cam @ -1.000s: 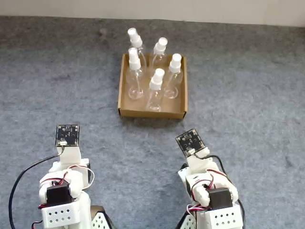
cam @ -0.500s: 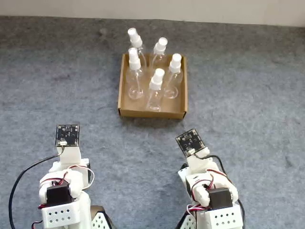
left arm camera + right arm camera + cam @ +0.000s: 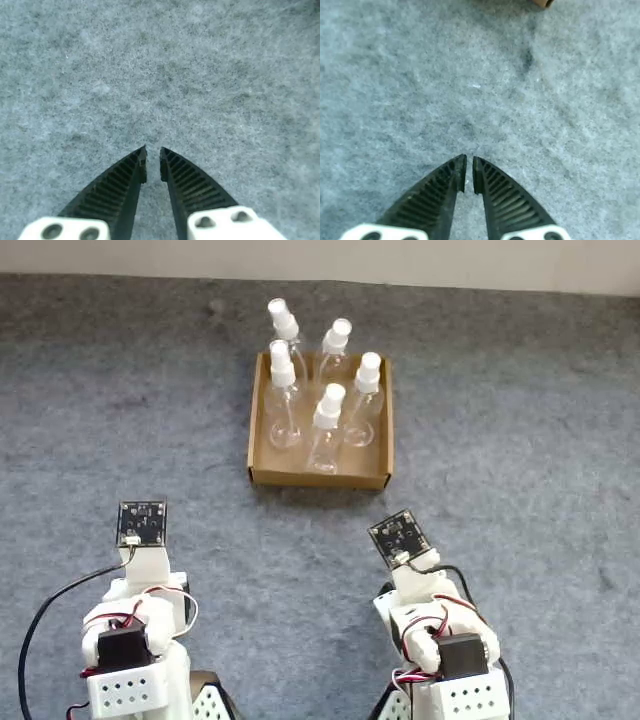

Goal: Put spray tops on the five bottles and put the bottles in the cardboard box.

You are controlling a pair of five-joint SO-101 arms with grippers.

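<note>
Five clear plastic bottles are seen standing upright inside the shallow brown cardboard box, and each is fitted with a white spray top. Two bottles are set along the far side of the box, two more stand nearer the middle at its left and right walls, and one is placed at the front centre. All five are packed close to one another. The box is set on the grey felt-covered worktop, toward its far side and well apart from both arms.

The white left arm and the white right arm are parked side by side at the near edge of the worktop, each topped by a small black wrist camera board.

The left gripper is held over bare felt. Its black ribbed fingers are drawn together until only a thin slit is left at the tips, and nothing is gripped between them.

The right gripper is likewise held over bare felt, its fingers brought almost tip to tip with nothing between them. Farther off beyond these fingers, one brown corner of the box is caught at the edge of the right wrist view.
</note>
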